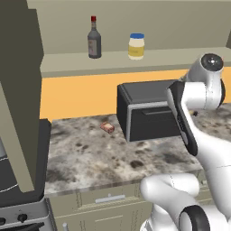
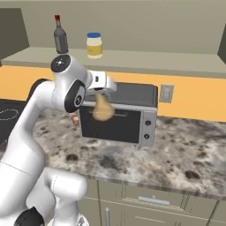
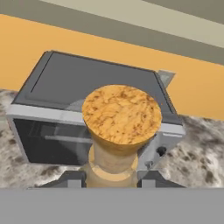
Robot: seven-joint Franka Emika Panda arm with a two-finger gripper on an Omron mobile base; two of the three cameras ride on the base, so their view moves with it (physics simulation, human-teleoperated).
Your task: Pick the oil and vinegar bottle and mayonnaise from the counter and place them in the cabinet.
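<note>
My gripper is shut on the thin neck of the tan oil and vinegar bottle, which hangs in the air in front of the black appliance. In the hand view the bottle's flared, cork-coloured top rises between the two fingertips of the gripper. The mayonnaise, a pale yellow jar with a blue lid, stands upright on the shelf of the cabinet. Below lies the mottled stone counter.
A dark grey bottle with a red cap stands on the shelf left of the mayonnaise. A black toaster oven sits on the counter against the orange wall. A small reddish item lies left of it. A stove is at far left.
</note>
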